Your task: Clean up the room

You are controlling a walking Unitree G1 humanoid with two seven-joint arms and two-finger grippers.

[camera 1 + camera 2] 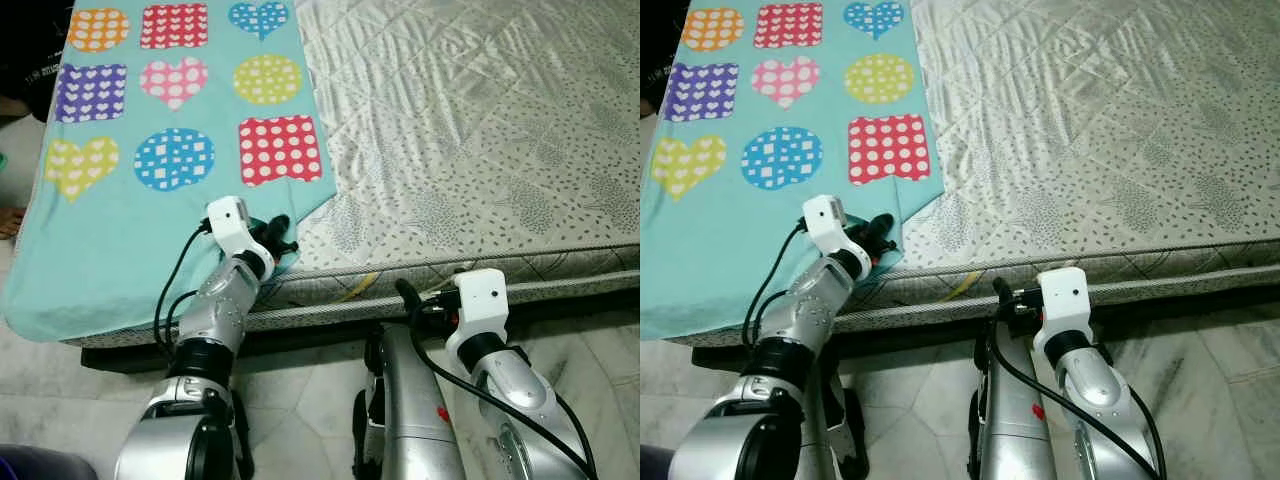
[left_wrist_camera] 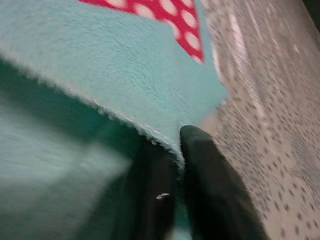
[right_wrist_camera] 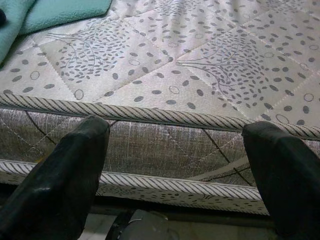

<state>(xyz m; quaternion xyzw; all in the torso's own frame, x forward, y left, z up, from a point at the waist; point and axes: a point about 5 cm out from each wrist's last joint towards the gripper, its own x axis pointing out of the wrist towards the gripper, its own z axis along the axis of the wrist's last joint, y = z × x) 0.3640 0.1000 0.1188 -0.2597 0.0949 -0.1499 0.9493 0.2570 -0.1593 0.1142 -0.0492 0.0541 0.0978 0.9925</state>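
Two silver arms with white wrist housings, black cables, long black-fingered grippers.

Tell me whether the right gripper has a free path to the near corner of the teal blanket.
Probably yes. The right gripper is open, facing the mattress side, with nothing between it and the teal blanket corner. But the left gripper already pinches that edge, so it could crowd it.

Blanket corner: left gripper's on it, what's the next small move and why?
Probably lift and draw the corner back over the blanket to start a fold: the left gripper is pinched on its edge by the mattress edge, while the right gripper hangs open, idle.
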